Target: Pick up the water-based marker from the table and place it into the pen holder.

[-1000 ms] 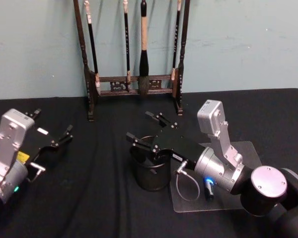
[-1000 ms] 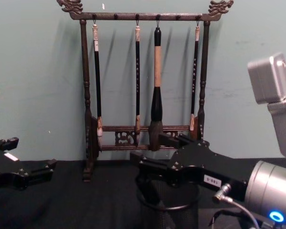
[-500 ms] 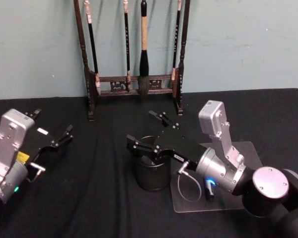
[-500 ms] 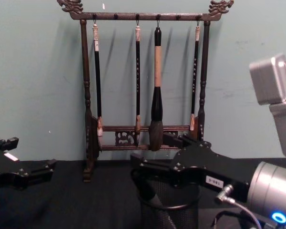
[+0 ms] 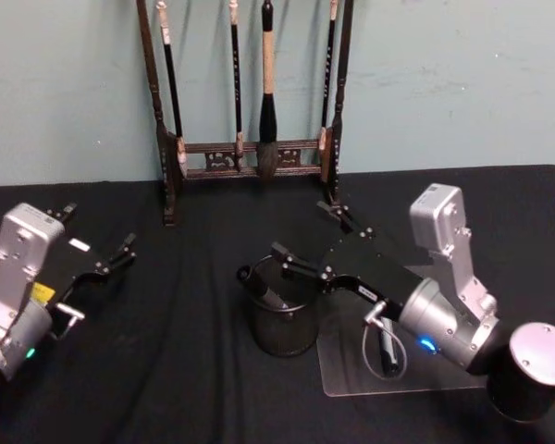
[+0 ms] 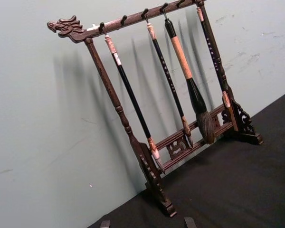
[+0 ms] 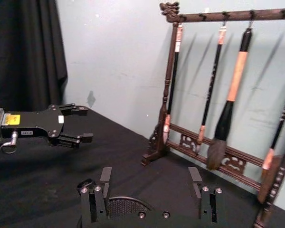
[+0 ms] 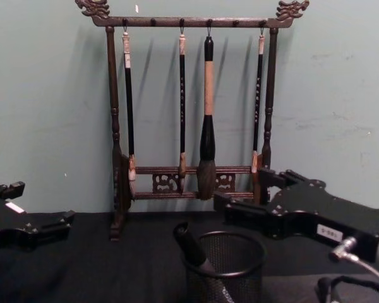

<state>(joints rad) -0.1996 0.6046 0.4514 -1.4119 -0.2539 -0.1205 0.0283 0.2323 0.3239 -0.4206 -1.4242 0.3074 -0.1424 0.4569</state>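
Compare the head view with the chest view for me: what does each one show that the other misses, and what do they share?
The head view adds the clear plate lying on the table to the right of the pen holder. The chest view adds the brush rack's dragon-head top bar, from which the brushes hang. Both show the marker leaning inside the pen holder with its end above the rim, the right tool open and empty, raised beside the holder on its right, and the left tool open at the far left.

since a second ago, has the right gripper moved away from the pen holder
Yes. The right gripper, open, has drawn back rightward from above the pen holder, leaving the marker inside.
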